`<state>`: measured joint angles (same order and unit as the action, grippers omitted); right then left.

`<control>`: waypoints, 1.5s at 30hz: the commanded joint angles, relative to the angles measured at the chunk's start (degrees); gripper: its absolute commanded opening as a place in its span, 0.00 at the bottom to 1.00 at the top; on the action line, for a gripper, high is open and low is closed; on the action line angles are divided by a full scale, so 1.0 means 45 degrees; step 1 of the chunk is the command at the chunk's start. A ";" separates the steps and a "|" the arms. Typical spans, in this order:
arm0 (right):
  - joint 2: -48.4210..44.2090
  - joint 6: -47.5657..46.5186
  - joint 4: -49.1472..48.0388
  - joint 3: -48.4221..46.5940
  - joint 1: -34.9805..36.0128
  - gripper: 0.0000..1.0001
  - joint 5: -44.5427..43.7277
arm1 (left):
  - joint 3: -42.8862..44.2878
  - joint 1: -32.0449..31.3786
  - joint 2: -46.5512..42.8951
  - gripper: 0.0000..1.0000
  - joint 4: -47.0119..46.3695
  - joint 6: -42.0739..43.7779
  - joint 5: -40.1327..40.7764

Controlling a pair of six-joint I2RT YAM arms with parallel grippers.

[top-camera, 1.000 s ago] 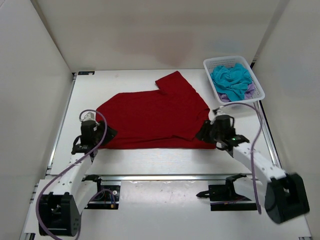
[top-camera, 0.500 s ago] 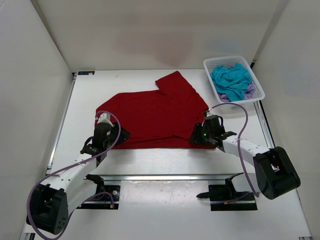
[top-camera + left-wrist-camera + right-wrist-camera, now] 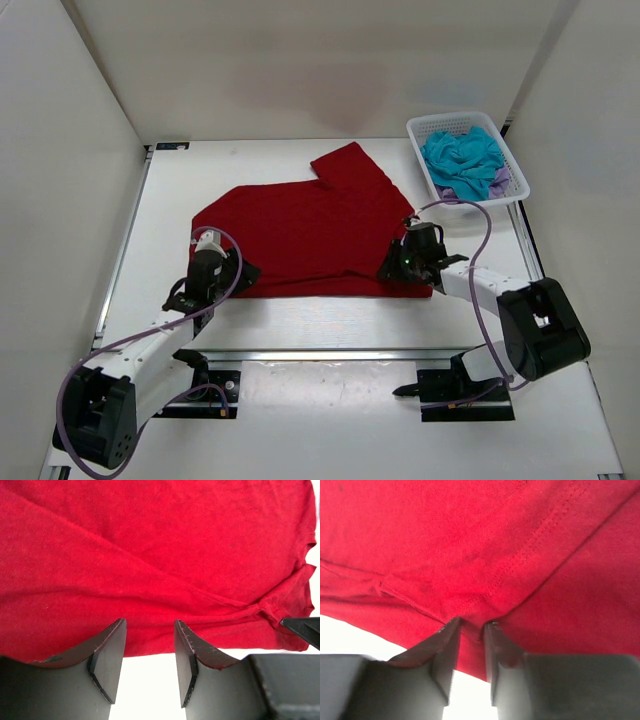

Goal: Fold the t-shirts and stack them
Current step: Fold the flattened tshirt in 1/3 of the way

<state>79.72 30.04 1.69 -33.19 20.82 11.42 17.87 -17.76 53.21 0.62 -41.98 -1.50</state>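
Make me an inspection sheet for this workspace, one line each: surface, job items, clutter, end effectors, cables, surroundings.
Surface: white table, flat.
Job's things: red t-shirt spread mid-table; teal t-shirt and lavender t-shirt crumpled in the white basket, far right.
Clutter: nothing seen.
End effectors: left end effector open at the red hem; right end effector pinching the hem near its right corner.
Cables: purple cables loop from both arms.
Surroundings: white walls on three sides.
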 commanded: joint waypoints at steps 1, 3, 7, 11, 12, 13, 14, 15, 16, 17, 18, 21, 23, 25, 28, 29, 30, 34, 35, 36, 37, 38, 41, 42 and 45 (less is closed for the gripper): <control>0.0447 0.0023 -0.0474 -0.0553 -0.0173 0.19 0.0352 | -0.0299 0.0098 0.0031 0.53 -0.0373 0.0050 -0.0077; 0.0545 0.0062 -0.0474 -0.0632 -0.0213 0.07 0.0352 | -0.0298 0.0197 -0.0008 0.53 -0.0373 0.0089 0.0001; 0.0896 -0.0015 -0.0396 -0.1508 -0.0154 0.00 0.0275 | -0.0298 0.0392 -0.0086 0.53 -0.0431 0.0090 -0.0097; 0.1754 -0.0347 0.0190 -0.3244 -0.0095 0.00 0.0100 | -0.0201 0.0392 -0.0106 0.52 -0.0411 0.0012 -0.0117; 0.2162 -0.0406 0.0441 -0.3578 -0.0076 0.00 0.0099 | -0.0201 0.0411 -0.0125 0.52 -0.0412 0.0012 -0.0175; 0.2650 -0.0484 0.0734 -0.4200 -0.0037 0.00 0.0118 | -0.0143 0.0508 -0.0125 0.52 -0.0373 0.0012 -0.0214; 0.3196 -0.0543 0.1066 -0.4941 0.0060 0.02 0.0080 | -0.0104 0.0528 -0.0125 0.52 -0.0373 -0.0008 -0.0330; 0.3434 -0.0698 0.1378 -0.5606 0.0119 0.03 0.0118 | -0.0123 0.0548 -0.0164 0.53 -0.0276 -0.0008 -0.0293; 0.3997 -0.0738 0.1517 -0.5999 0.0236 0.08 0.0022 | -0.0046 0.0529 -0.0203 0.52 -0.0294 0.0069 -0.0273; 0.4350 -0.0893 0.1963 -0.6583 0.0392 0.16 0.0021 | -0.0142 0.0586 -0.0300 0.52 -0.0217 0.0051 -0.0273; 0.4470 -0.1146 0.2141 -0.7015 0.0606 0.21 -0.0057 | -0.0143 0.0606 -0.0359 0.52 -0.0197 0.0070 -0.0331; 0.4396 -0.1499 0.2748 -0.7332 0.0861 0.33 -0.0446 | -0.0142 0.0685 -0.0593 0.52 -0.0138 0.0031 -0.0234; 0.3792 -0.1578 0.2419 -0.7001 0.1038 0.32 -0.0759 | -0.0142 0.0684 -0.0789 0.52 -0.0138 -0.0027 -0.0156; 0.2990 -0.1560 0.2008 -0.6222 0.1135 0.31 -0.1284 | -0.0201 0.0666 -0.0868 0.51 -0.0138 -0.0047 -0.0136; 0.1914 -0.1695 0.1578 -0.5187 0.0961 0.23 -0.1581 | -0.0045 0.0548 -0.0732 0.51 -0.0139 -0.0086 -0.0096; 0.1835 -0.1715 0.1403 -0.5086 0.0805 0.17 -0.1484 | -0.0026 0.0432 -0.0615 0.51 -0.0177 -0.0105 0.0019; 0.2086 -0.1812 0.1498 -0.5124 0.0707 0.15 -0.1212 | 0.0052 0.0315 -0.0556 0.52 -0.0139 -0.0086 0.0117; 0.3823 -0.2612 0.3076 -0.6916 0.0743 0.16 -0.1015 | 0.0248 0.0157 -0.0048 0.51 -0.0352 -0.0008 0.0195; 0.4271 -0.2614 0.3235 -0.7057 0.0783 0.19 -0.1188 | 0.0171 0.0177 0.0011 0.52 -0.0315 0.0031 0.0196; 0.4431 -0.2594 0.3198 -0.7290 0.0822 0.21 -0.1287 | 0.0151 0.0254 0.0069 0.51 -0.0392 0.0070 0.0080; 0.4664 -0.2555 0.3120 -0.7292 0.0784 0.26 -0.1230 | 0.0170 0.0197 0.0051 0.51 -0.0508 0.0070 0.0156; 0.4802 -0.2381 0.2926 -0.7292 0.0764 0.30 -0.1210 | 0.0131 0.0274 0.0108 0.51 -0.0548 0.0070 0.0099; 0.5231 -0.2340 0.2865 -0.7487 0.0919 0.35 -0.1326 | 0.0111 0.0255 0.0206 0.51 -0.0549 0.0128 0.0039; 0.5523 -0.2321 0.2924 -0.7681 0.0978 0.36 -0.1366 | 0.0053 0.0274 0.0187 0.51 -0.0645 0.0226 -0.0057; 0.5877 -0.2243 0.3177 -0.8111 0.1135 0.35 -0.1483 | -0.0141 0.0177 0.0109 0.51 -0.0899 0.0051 -0.0058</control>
<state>105.69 19.92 15.92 -66.28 24.95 6.09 17.23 -16.64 54.13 -0.93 -41.91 -1.63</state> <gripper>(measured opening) 0.354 0.512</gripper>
